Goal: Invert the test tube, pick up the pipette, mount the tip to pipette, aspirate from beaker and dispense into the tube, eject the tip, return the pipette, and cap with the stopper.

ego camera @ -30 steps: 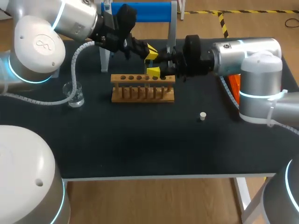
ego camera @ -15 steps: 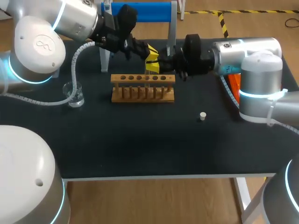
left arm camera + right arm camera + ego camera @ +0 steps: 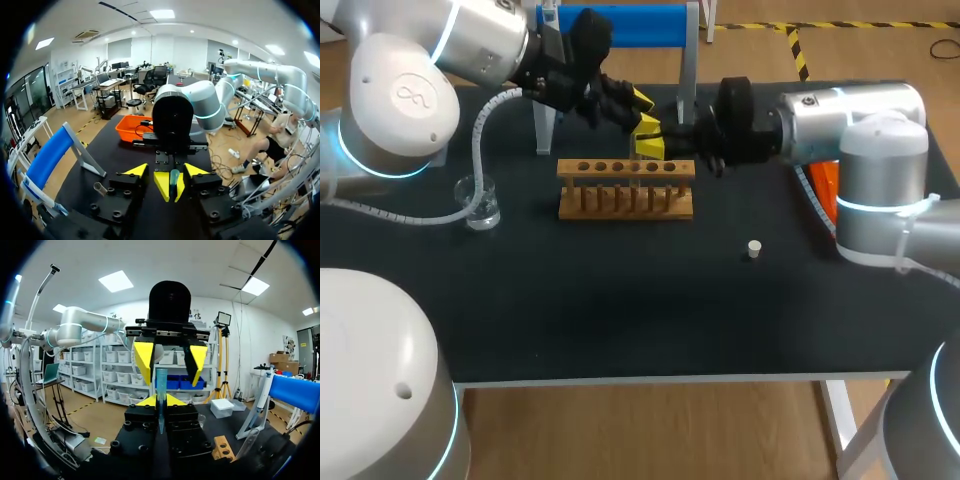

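A clear pipette tip (image 3: 161, 385) stands upright in my right gripper (image 3: 161, 400), whose yellow tips are shut on it. In the left wrist view the same pipette tip shows between the right gripper's (image 3: 169, 186) closed tips. My left gripper (image 3: 166, 171) is open, one finger on each side of the pipette tip, not touching it. In the head view both grippers meet just behind the wooden rack (image 3: 625, 188), the left gripper (image 3: 640, 105) above the right gripper (image 3: 650, 146). A small white stopper (image 3: 753, 248) lies on the black table. A glass beaker (image 3: 478, 200) stands left of the rack.
A blue stand (image 3: 610, 25) rises at the table's back edge behind the grippers. An orange bin (image 3: 822, 180) sits at the right, partly hidden by my right arm. Dark tabletop (image 3: 620, 300) stretches in front of the rack.
My right gripper shut on the pipette tip, then my left gripper opened and let it go. Both arms stayed close behind the rack.
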Controlling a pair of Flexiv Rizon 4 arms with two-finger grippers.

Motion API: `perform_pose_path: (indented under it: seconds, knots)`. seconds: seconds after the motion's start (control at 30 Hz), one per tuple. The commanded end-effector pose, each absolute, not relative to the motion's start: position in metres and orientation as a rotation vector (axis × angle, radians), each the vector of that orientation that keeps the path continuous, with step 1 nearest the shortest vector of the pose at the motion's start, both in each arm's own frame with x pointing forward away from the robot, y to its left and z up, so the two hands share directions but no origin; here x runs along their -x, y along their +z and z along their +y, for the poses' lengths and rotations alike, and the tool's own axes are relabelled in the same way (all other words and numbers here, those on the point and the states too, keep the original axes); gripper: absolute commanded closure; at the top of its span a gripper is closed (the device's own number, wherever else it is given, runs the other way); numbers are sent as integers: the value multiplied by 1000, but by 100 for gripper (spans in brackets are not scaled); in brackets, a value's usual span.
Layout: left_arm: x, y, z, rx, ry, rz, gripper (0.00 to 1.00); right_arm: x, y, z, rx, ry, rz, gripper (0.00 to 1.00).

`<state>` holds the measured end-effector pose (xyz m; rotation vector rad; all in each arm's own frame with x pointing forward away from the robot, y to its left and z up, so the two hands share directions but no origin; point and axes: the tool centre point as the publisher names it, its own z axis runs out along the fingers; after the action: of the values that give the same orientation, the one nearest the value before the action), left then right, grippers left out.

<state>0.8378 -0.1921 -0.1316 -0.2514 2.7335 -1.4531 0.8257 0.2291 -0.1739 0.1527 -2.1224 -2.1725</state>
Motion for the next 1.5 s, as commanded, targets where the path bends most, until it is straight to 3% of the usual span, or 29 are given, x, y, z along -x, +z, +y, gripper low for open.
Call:
perform_pose_path:
  seconds: [0.03, 0.97, 1.5]
  knots:
    - [-838, -131, -192, 252, -1451, 2737, 0, -818, -176, 212, -149, -2177, -2125, 100]
    - [-838, -131, -192, 252, -1451, 2737, 0, -772, -227, 55, -49, -2192, -2150, 100]
    - [-838, -131, -192, 252, -1451, 2737, 0, -769, -252, 15, 8, -2181, -2140, 100]
